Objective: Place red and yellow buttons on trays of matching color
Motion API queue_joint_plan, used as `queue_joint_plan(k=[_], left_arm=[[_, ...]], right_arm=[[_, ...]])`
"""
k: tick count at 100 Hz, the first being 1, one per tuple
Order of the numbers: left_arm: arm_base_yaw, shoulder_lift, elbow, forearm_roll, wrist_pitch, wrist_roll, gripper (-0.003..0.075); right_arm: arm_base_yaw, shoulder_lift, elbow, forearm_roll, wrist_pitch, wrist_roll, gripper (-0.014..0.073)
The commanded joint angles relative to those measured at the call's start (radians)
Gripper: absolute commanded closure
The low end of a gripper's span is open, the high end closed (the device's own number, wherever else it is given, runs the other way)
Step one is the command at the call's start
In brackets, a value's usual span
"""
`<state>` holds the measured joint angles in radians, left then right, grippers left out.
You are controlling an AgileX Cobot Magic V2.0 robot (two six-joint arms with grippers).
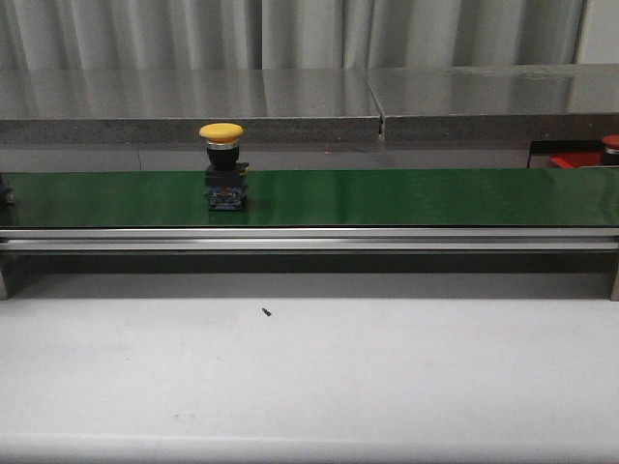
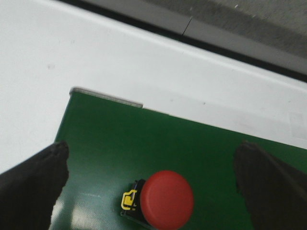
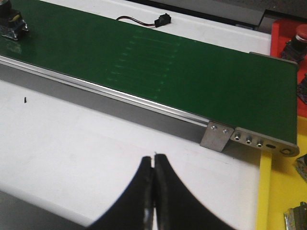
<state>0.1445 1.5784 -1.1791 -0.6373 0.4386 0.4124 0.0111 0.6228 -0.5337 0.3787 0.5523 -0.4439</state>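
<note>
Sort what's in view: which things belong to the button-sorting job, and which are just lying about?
Job:
yellow button on the green belt
red button between the open left jaws
red tray
yellow tray

Lying about:
black connector with wire
small dark speck on the white table

Glossy green belt (image 1: 387, 196); brushed metal rail (image 1: 309, 239); matt white table (image 1: 309, 367); smooth red button (image 2: 167, 199).

The left gripper (image 2: 151, 187) is showing two matte black fingers (image 2: 31, 187), broad and tapering. The right gripper (image 3: 154, 191) is showing curved black fingers (image 3: 139, 196), narrowing to thin tips.
</note>
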Motion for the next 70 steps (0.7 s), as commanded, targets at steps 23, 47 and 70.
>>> queue_joint_plan(k=[23, 47, 70], left_arm=[[-0.121, -0.346, 0.051, -0.035, -0.110, 0.072, 0.0083], [-0.259, -0.668, 0.322, -0.020, -0.270, 0.091, 0.0101], [-0.268, -0.970, 0.585, -0.020, -0.315, 0.091, 0.0230]], right_arm=[[0.002, -0.004, -0.027, 0.010, -0.059, -0.002, 0.0690], [0.002, -0.004, -0.027, 0.010, -0.059, -0.002, 0.0690], [0.002, -0.004, -0.027, 0.010, -0.059, -0.002, 0.0690]])
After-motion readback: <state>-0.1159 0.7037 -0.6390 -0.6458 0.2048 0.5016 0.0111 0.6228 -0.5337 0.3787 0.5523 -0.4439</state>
